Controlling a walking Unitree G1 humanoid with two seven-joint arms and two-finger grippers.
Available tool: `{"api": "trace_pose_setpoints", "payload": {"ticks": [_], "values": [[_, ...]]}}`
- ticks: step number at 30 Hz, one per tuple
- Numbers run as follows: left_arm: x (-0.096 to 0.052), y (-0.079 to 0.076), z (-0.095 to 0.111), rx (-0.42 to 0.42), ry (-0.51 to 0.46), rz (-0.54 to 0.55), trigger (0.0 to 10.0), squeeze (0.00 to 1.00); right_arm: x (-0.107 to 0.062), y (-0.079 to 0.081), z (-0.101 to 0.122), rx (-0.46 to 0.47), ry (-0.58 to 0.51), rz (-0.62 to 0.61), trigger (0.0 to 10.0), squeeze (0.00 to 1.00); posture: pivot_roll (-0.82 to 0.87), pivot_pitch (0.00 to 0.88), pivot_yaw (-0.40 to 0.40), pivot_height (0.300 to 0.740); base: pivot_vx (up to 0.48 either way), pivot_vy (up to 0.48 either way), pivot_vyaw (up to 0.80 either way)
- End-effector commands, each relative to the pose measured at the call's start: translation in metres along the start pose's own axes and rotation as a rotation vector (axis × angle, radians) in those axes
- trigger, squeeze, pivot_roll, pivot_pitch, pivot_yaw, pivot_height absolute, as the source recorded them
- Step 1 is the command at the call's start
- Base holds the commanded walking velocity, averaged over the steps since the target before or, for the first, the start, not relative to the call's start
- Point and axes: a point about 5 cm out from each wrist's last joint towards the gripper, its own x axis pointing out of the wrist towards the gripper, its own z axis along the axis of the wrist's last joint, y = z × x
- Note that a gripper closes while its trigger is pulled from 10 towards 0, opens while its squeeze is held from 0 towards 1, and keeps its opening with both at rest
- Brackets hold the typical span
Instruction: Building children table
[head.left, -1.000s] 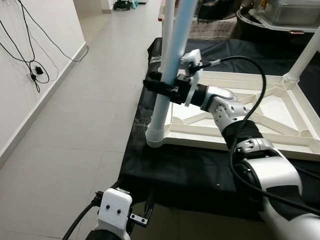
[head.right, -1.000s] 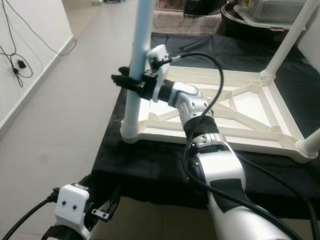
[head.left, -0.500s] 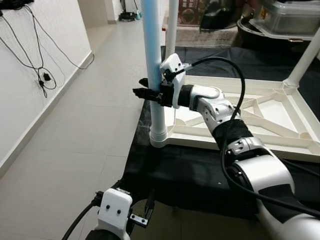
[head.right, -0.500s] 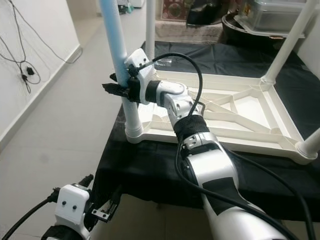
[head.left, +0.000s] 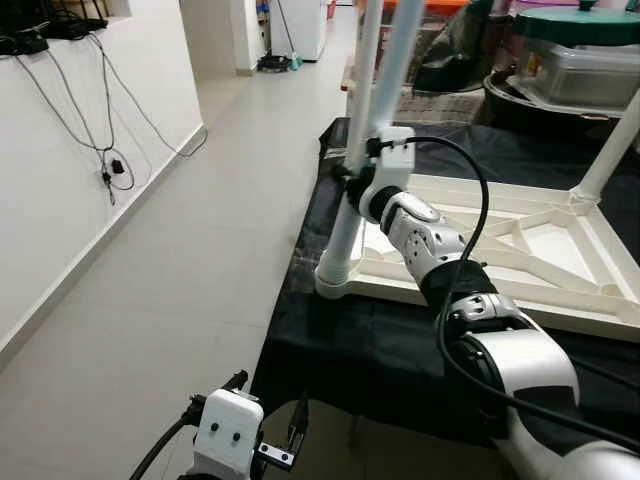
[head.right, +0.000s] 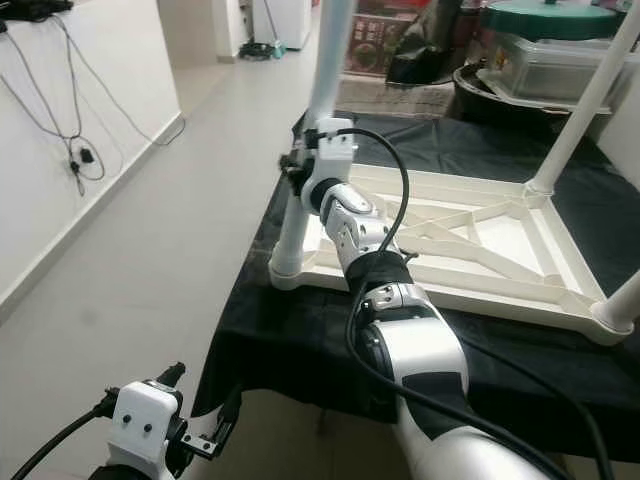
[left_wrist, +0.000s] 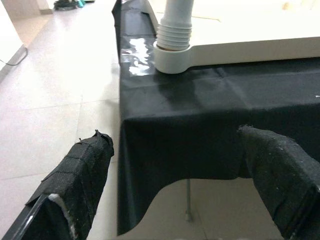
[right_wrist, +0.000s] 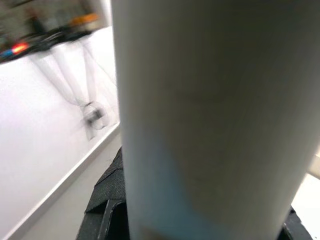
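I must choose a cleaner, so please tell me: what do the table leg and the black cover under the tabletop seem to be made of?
Table leg: probably moulded plastic, smooth white, ribbed collar at its base. Black cover: likely thin plastic sheet or coated cloth; it shows creases and a glossy patch.

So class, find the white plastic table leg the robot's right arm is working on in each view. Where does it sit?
Left eye: white plastic table leg, centre, rising from the near left corner.
Right eye: left of centre.
Left wrist: its ribbed base, beyond the fingers.
Right wrist: close up.
Shared landmark in all but the right wrist view: black cloth.
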Motion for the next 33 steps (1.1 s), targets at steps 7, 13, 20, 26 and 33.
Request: {"api": "trace_pose_setpoints", "payload": {"ticks": [7,13,20,26,33], "values": [[0.001,0.003,-0.004,0.015,0.017,-0.003,10.0,0.00,-0.021,-0.010,-0.044,0.032,-0.063,-0.242,10.0,0.00,0.11,0.150,-0.031,0.740,0.000,0.000,0.00],[0.003,0.005,-0.004,0.016,0.016,0.005,10.0,0.00,-0.019,0.021,0.021,0.079,-0.367,-0.070,10.0,0.00,0.11,0.140,-0.029,0.740,0.000,0.000,0.00],[0.010,0.010,-0.002,0.017,0.002,0.015,10.0,0.00,-0.029,0.033,0.100,0.097,-0.647,0.060,10.0,0.00,0.10,0.108,-0.025,0.740,0.000,0.000,0.00],[0.020,0.021,0.007,0.034,-0.032,0.047,10.0,1.00,-0.035,0.039,0.112,0.201,-0.647,0.246,10.0,0.00,0.10,0.077,-0.019,0.740,0.000,0.000,0.00],[0.040,0.040,0.031,0.217,-0.090,0.061,10.0,1.00,-0.034,0.042,0.060,0.187,-0.445,0.362,10.0,0.00,0.10,0.052,-0.017,0.740,0.000,0.000,0.00]]}}
